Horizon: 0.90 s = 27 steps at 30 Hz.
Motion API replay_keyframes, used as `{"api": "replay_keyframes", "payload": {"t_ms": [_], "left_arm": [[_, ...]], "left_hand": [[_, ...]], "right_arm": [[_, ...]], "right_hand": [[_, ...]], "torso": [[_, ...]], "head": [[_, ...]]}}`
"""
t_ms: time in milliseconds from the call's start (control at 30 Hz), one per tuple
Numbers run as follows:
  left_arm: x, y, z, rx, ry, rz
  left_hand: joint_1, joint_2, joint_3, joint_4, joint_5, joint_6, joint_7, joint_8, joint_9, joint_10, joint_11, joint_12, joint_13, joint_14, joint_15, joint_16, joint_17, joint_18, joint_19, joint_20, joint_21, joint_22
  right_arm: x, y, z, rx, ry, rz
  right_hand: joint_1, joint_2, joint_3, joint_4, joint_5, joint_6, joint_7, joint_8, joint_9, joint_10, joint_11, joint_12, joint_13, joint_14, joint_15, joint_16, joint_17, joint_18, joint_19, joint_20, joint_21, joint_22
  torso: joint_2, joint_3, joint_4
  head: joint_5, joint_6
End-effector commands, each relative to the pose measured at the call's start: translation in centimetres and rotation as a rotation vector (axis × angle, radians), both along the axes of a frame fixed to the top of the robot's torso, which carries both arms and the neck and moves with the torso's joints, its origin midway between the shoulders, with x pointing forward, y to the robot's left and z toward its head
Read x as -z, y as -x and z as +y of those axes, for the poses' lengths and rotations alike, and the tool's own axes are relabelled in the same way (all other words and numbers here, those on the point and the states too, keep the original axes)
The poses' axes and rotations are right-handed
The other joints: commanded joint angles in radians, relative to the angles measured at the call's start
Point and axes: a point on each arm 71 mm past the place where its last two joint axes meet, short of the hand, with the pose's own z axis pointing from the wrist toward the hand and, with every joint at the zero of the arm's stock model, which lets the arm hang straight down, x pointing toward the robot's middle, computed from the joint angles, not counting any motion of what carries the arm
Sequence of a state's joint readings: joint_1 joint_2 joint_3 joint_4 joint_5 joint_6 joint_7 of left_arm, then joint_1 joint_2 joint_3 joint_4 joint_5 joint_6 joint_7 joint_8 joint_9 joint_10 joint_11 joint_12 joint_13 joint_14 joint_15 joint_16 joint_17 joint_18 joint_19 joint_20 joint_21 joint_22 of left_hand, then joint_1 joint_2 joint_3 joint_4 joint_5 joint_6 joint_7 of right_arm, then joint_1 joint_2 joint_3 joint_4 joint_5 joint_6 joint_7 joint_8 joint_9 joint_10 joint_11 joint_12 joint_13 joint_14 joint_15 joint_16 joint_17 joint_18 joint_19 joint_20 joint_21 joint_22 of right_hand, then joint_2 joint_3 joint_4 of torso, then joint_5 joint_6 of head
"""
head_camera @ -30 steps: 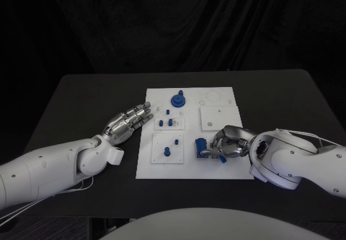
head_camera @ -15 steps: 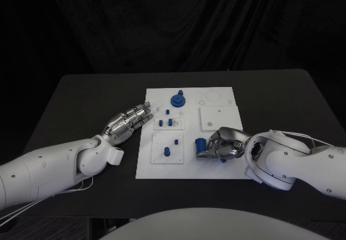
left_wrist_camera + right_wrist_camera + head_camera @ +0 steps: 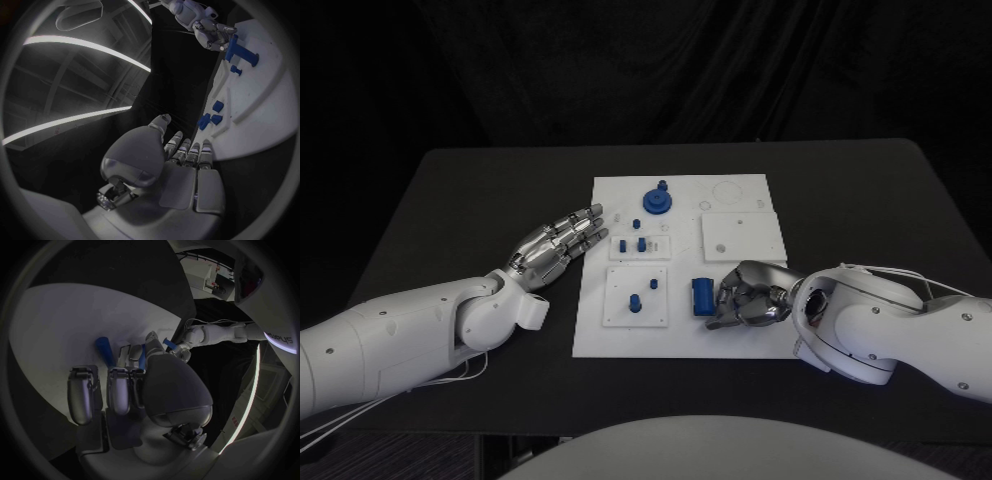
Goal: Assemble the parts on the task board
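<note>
A black surface (image 3: 473, 190) lay beneath and around the fingers, its bare dark top stretching out past them on both sides. A black curtain (image 3: 661, 70) hung behind it, well beyond the fingers, in heavy vertical folds.

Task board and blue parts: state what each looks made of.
The task board looks like matte white plastic: flat, even, no glare, though painted board is possible. The blue parts look like moulded or printed plastic, with uniform saturated colour and dull sheen. The cylinder beside the right hand looks likewise.
</note>
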State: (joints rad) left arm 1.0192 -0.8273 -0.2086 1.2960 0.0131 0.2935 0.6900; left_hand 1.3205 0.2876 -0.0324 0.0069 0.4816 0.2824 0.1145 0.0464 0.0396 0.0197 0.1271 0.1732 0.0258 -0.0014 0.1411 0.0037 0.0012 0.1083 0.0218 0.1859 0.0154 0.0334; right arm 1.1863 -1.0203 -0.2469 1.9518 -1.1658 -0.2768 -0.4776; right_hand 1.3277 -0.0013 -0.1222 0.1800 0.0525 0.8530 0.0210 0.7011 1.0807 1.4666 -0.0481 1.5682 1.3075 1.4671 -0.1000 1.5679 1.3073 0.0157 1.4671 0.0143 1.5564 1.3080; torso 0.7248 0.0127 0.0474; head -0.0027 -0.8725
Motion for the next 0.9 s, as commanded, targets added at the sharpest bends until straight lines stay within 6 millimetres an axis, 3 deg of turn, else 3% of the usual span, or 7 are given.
{"api": "replay_keyframes", "payload": {"t_ms": [33,167,433,500,533,633,900], "left_arm": [[0.4,0.3,-0.2,0.014,-0.002,0.017],[0.4,0.3,-0.1,0.011,-0.003,0.017],[0.5,0.3,0.1,0.007,-0.007,0.018],[0.5,0.3,0.0,0.006,-0.008,0.018],[0.5,0.3,0.0,0.006,-0.008,0.018],[0.5,0.4,0.0,0.006,-0.008,0.018],[0.5,0.4,0.2,0.002,-0.011,0.019]], "left_hand": [[-0.008,0.000,0.008,-0.001,0.004,0.002,0.001,0.005,0.001,0.002,0.002,0.003,0.001,0.001,0.003,-0.004,-0.001,0.012,0.002,0.008,0.000,-0.002],[-0.008,0.000,0.008,-0.001,0.004,0.002,0.001,0.005,0.001,0.002,0.002,0.003,0.001,0.001,0.003,-0.004,-0.001,0.012,0.002,0.008,0.000,-0.002],[-0.009,0.000,0.008,-0.001,0.004,0.003,0.001,0.005,0.001,0.002,0.002,0.004,0.001,0.001,0.003,-0.004,-0.001,0.012,0.002,0.008,0.000,-0.002],[-0.009,0.000,0.009,-0.001,0.004,0.003,0.001,0.005,0.001,0.002,0.003,0.004,0.001,0.001,0.003,-0.004,-0.001,0.012,0.002,0.008,0.000,-0.001],[-0.009,0.000,0.009,-0.001,0.004,0.003,0.001,0.005,0.001,0.002,0.003,0.004,0.001,0.001,0.003,-0.004,-0.001,0.012,0.002,0.008,0.000,-0.001],[-0.009,0.000,0.009,-0.001,0.004,0.004,0.001,0.005,0.001,0.002,0.003,0.005,0.002,0.001,0.003,-0.004,-0.001,0.012,0.002,0.008,0.001,-0.001],[-0.009,0.000,0.009,-0.001,0.004,0.005,0.001,0.005,0.001,0.002,0.003,0.005,0.002,0.001,0.003,-0.004,-0.001,0.012,0.002,0.008,0.001,-0.001]], "right_arm": [[-0.4,0.5,0.0,-0.015,-0.038,-0.027],[-1.2,1.0,-0.5,0.009,-0.076,-0.063],[-3.1,1.2,-2.4,0.061,-0.092,-0.117],[-3.2,1.1,-3.0,0.068,-0.075,-0.108],[-3.1,1.1,-3.2,0.071,-0.063,-0.101],[-2.9,1.0,-3.8,0.071,-0.022,-0.075],[-1.9,1.1,-4.6,0.032,0.154,-0.071]], "right_hand": [[-0.015,-0.025,-0.020,0.010,-0.005,-0.009,0.000,0.009,0.005,0.104,0.003,0.003,0.263,0.104,0.000,0.003,0.263,-0.010,0.092,-0.002,-0.005,0.255],[-0.106,-0.056,-0.030,0.104,-0.004,-0.022,0.000,0.003,0.000,0.104,0.003,0.003,0.263,0.104,0.000,0.003,0.263,-0.010,0.092,-0.002,-0.004,0.255],[-0.124,-0.052,-0.015,0.112,-0.001,-0.027,0.002,-0.014,-0.018,0.104,0.006,0.003,0.263,0.104,0.002,0.003,0.263,-0.011,0.095,0.000,0.000,0.257],[-0.119,-0.017,0.004,0.107,0.096,-0.029,0.005,-0.032,-0.039,0.104,0.009,0.003,0.263,0.104,0.004,0.003,0.263,-0.012,0.096,0.002,0.001,0.258],[-0.065,-0.001,0.030,0.099,0.396,-0.039,0.009,-0.067,-0.071,0.104,0.002,0.003,0.263,0.104,0.005,0.003,0.263,-0.012,0.096,-0.006,0.001,0.257],[0.057,0.012,0.103,0.050,0.605,-0.030,-0.005,-0.096,-0.110,0.104,-0.002,0.003,0.263,0.104,-0.004,0.003,0.263,-0.012,0.096,-0.005,0.002,0.258],[0.044,-0.026,0.099,0.068,0.535,-0.023,0.006,-0.099,-0.128,0.104,0.009,0.003,0.263,0.104,0.005,0.003,0.263,-0.011,0.093,0.002,-0.003,0.256]], "torso": [[0.000,0.0001,-0.0003],[0.000,-0.0001,-0.0004],[-0.001,0.0007,-0.0017],[-0.001,0.0010,-0.0020],[-0.001,0.0008,-0.0019],[-0.002,0.0002,-0.0013],[-0.005,-0.0025,0.0007]], "head": [[0.003,0.000],[0.004,0.000],[0.004,0.000],[0.004,0.000],[0.004,0.000],[0.003,0.000],[-0.003,0.000]]}}
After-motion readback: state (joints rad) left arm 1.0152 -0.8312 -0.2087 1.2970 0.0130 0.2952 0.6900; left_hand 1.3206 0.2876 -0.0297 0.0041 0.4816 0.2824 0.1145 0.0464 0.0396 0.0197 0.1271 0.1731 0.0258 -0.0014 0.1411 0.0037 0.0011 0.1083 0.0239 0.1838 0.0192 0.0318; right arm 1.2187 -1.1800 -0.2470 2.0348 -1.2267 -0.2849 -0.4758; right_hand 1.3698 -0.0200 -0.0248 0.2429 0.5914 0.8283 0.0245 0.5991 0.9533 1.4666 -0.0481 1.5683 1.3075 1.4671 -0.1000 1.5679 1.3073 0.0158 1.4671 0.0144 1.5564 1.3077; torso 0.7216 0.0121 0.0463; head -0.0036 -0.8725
